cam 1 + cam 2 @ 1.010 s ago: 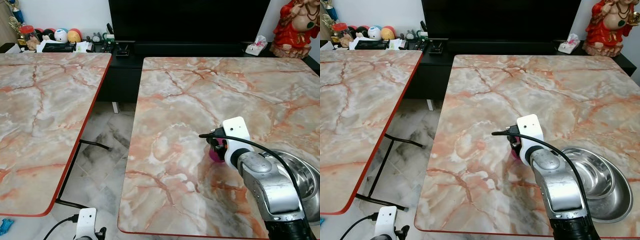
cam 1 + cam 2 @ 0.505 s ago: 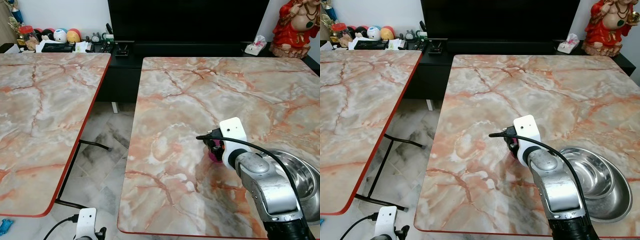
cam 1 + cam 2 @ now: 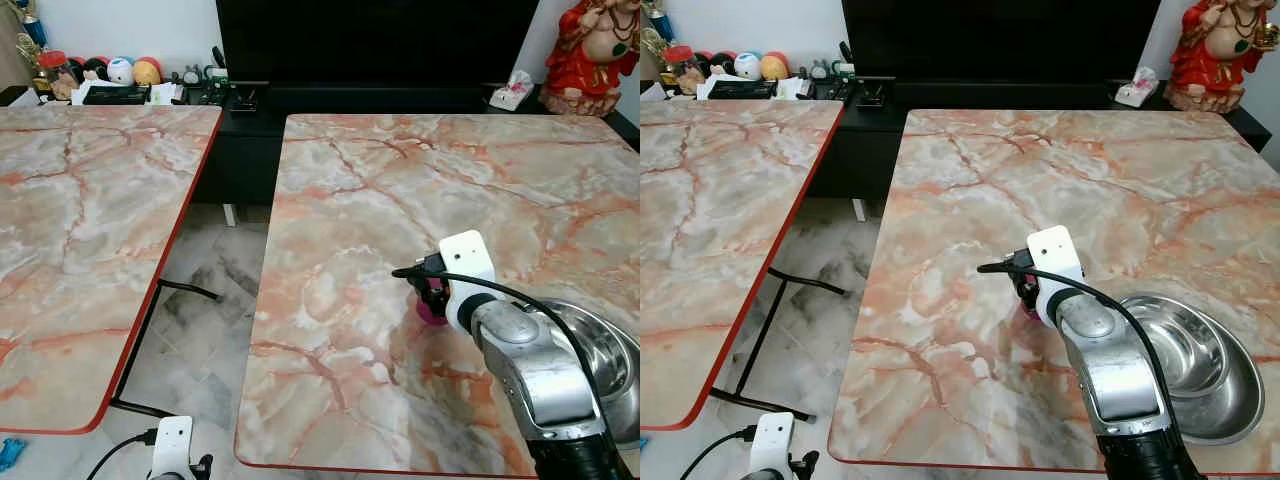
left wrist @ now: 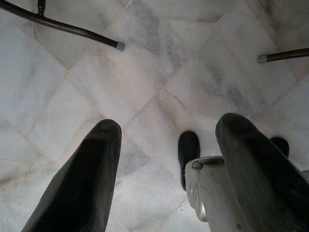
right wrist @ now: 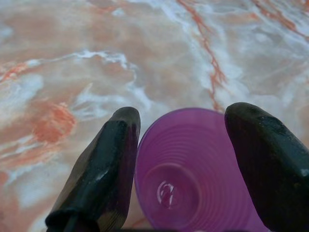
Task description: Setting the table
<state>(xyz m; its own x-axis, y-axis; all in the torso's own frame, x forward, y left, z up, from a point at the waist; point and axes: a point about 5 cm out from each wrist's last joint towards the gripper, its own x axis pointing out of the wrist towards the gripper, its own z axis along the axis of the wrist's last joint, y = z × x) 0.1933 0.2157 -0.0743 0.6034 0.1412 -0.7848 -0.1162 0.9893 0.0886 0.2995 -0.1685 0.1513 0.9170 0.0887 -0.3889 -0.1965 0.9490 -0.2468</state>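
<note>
The purple cup (image 5: pixel 193 179) stands upright on the marble tabletop (image 3: pixel 380 190), its open mouth facing up, between the fingers (image 5: pixel 104 159) of the right gripper (image 5: pixel 188 164), which flank its rim on both sides; whether they press it cannot be told. Just beside it, near the tabletop's front edge, sits a steel bowl (image 3: pixel 1200 370) nested in a wider one. The left gripper (image 4: pixel 169 164) hangs spread over the pale tiled floor (image 4: pixel 145 72). A second marble table (image 3: pixel 90 220) stands left
</note>
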